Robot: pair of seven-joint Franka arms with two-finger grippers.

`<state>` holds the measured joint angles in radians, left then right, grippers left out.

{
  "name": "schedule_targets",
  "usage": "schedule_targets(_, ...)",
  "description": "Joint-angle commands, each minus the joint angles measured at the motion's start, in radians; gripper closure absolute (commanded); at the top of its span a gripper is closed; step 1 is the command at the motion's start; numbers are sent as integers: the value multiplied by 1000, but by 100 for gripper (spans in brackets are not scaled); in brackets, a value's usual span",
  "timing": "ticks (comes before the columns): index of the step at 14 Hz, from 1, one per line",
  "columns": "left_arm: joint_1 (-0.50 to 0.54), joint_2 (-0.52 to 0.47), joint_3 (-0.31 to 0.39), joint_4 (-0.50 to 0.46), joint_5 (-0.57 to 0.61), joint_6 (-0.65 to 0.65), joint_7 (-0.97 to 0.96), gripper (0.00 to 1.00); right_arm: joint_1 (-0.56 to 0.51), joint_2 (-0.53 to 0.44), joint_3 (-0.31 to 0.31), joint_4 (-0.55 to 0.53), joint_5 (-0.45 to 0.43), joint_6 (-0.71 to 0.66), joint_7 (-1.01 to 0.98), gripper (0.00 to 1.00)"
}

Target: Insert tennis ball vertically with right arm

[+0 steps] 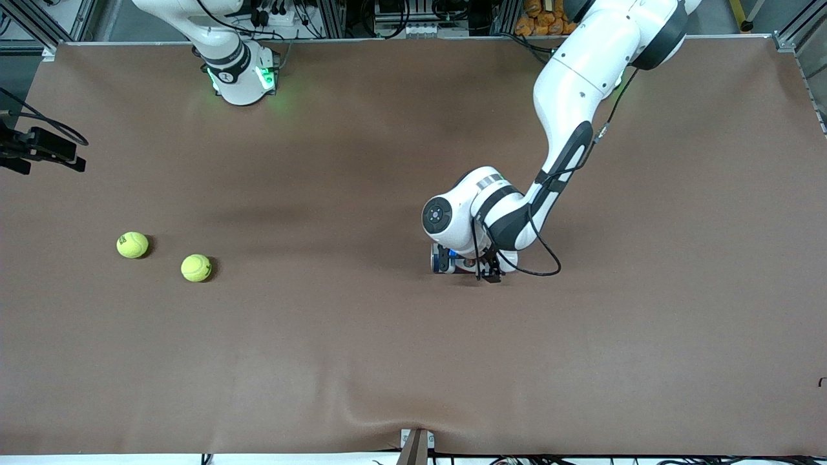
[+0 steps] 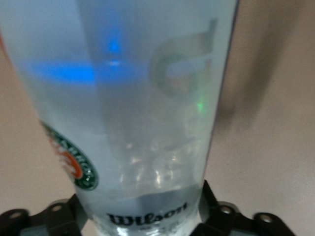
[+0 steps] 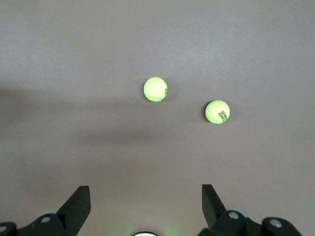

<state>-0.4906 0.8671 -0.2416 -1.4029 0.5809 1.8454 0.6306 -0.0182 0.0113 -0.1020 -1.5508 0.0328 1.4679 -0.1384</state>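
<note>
Two yellow-green tennis balls lie on the brown table toward the right arm's end, one a little farther from the front camera than the other. Both show in the right wrist view, well below my right gripper, which is open, empty and high over the table. The front view shows the right arm's base and gripper. My left gripper is closing on a clear Wilson ball tube at mid-table; the left wrist hides most of the tube there.
My black right gripper sticks in over the table edge at the right arm's end. A small bracket sits at the table's near edge. Bare brown tabletop lies between the balls and the tube.
</note>
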Motion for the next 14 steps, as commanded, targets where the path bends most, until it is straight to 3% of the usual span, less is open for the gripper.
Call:
schedule_targets(1, -9, 13, 2, 19, 25, -12, -15, 25, -20, -2, 11, 8, 13, -4, -10, 0)
schedule_targets(5, -9, 13, 2, 19, 25, -11, -14, 36, -22, -2, 10, 8, 15, -4, -3, 0)
schedule_targets(10, -9, 1, 2, 25, 19, -3, -23, 35, -25, -1, 11, 12, 13, -3, -1, 0)
schedule_targets(14, -2, -29, -48, 48, 8, 52, -35, 34, -23, 10, 11, 24, 12, -3, -3, 0)
